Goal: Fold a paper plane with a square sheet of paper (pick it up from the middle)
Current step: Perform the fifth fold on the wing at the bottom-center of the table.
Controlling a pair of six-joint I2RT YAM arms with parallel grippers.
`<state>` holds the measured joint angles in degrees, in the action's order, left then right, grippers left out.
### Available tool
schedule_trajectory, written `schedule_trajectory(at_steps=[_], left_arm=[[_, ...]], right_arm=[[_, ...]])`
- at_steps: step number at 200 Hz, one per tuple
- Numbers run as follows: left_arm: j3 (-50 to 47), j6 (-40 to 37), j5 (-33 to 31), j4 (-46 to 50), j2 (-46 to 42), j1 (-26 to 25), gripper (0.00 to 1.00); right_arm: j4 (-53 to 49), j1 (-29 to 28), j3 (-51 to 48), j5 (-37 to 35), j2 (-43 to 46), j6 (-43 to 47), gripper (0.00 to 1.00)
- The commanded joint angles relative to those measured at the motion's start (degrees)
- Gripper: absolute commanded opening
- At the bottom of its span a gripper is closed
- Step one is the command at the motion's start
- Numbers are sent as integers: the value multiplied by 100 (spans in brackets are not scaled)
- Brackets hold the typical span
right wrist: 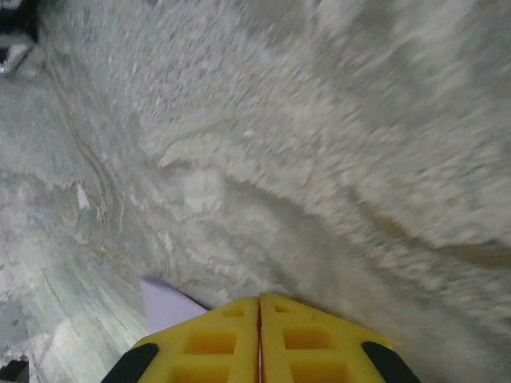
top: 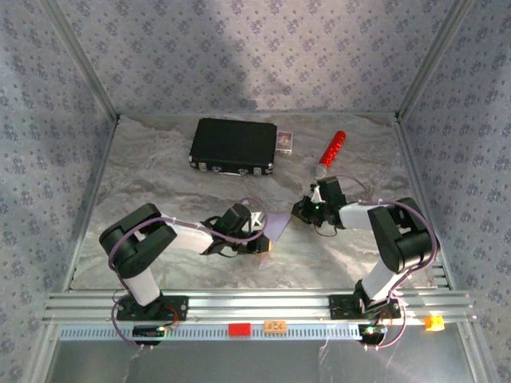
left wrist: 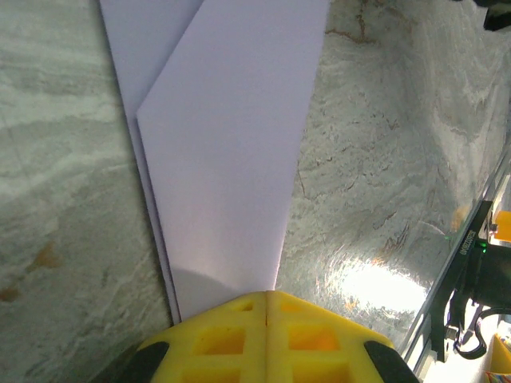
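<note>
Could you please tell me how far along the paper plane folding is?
Partway, I'd say. Done: the lilac paper already lies folded into overlapping layers with a slanted edge. In hand: the shut left gripper sits at its narrow end, the slightly open right gripper beside a corner. Left: it is not yet a slim dart, so more folds.

The left arm (top: pixel 152 239) rises from its base at the near edge of the worktop (top: pixel 160 183), elbow raised, forearm reaching right toward the middle. Its left hand (left wrist: pixel 266 307) points down, yellow fingers (left wrist: pixel 223 339) pressed together. The right arm (top: pixel 399 239) folds leftward, and the right hand (right wrist: pixel 259 313) sits low near the middle, its fingers slightly apart
</note>
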<state>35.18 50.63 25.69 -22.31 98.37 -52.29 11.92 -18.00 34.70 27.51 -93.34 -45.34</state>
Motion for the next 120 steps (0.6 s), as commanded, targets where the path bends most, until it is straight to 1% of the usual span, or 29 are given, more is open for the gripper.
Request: schedule_trajectory(at_steps=[1, 31, 48, 70, 87, 107, 120], left_arm=[[-222, 1, -251, 861, 359, -145, 0], [-189, 22, -262, 820, 350, -159, 0], [-178, 17, -263, 822, 345, -158, 0], [-178, 18, -275, 816, 323, -166, 0], [-182, 17, -284, 836, 291, -163, 0], [-193, 17, -309, 839, 238, -167, 0], [-204, 12, -328, 867, 218, -169, 0]], right_arm=[[-400, 87, 218, -98, 358, 245, 12], [-862, -74, 292, -228, 862, 411, 14], [-736, -178, 179, 62, 995, 363, 14], [-607, -717, 42, 228, 1109, 269, 10], [-637, -1126, -98, 54, 1107, 87, 7], [-121, -1401, -465, 10, 1096, -344, 5], [-15, -1529, -615, -73, 1089, -493, 4]])
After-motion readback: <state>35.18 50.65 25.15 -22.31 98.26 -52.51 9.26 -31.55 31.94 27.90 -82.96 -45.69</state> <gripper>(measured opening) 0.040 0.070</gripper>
